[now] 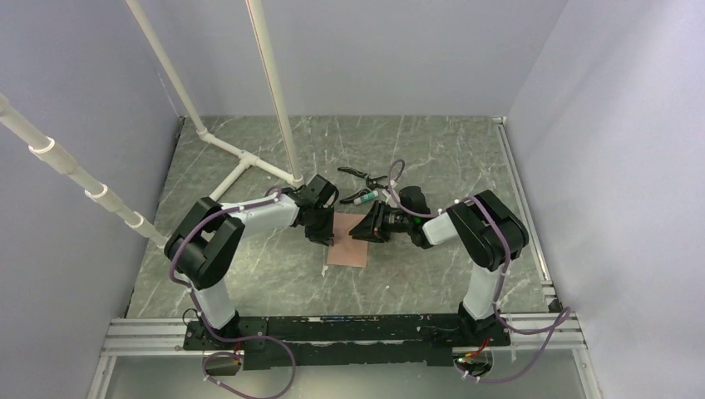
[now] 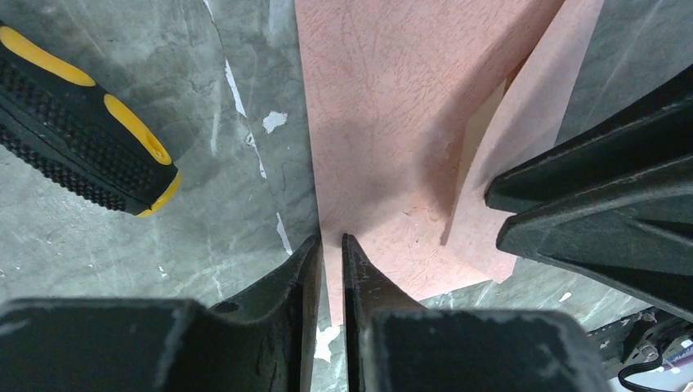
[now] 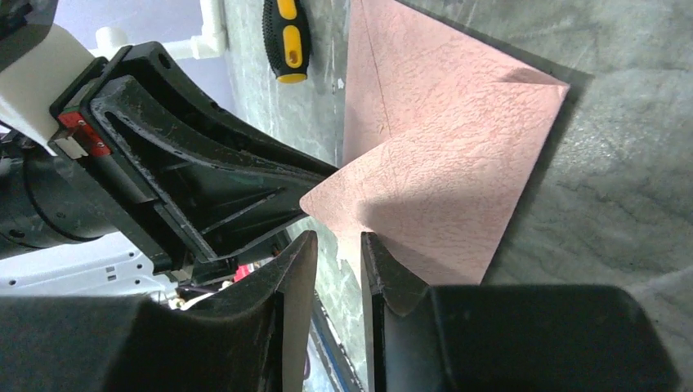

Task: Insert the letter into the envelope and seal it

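Observation:
The pinkish envelope lies flat on the table between my two grippers. Its body runs away from my left gripper, whose jaws stand a narrow slit apart over the envelope's near left edge. The pointed flap is raised off the body and leans against my right gripper. Its lower edge dips just between those tips, which show a clear gap. A thin pale strip shows under the flap. The letter is hidden. The right fingers reach in from the right in the left wrist view.
A black and yellow screwdriver lies left of the envelope, also seen in the right wrist view. Black pliers and a marker lie behind the grippers. White pipes rise at the back left.

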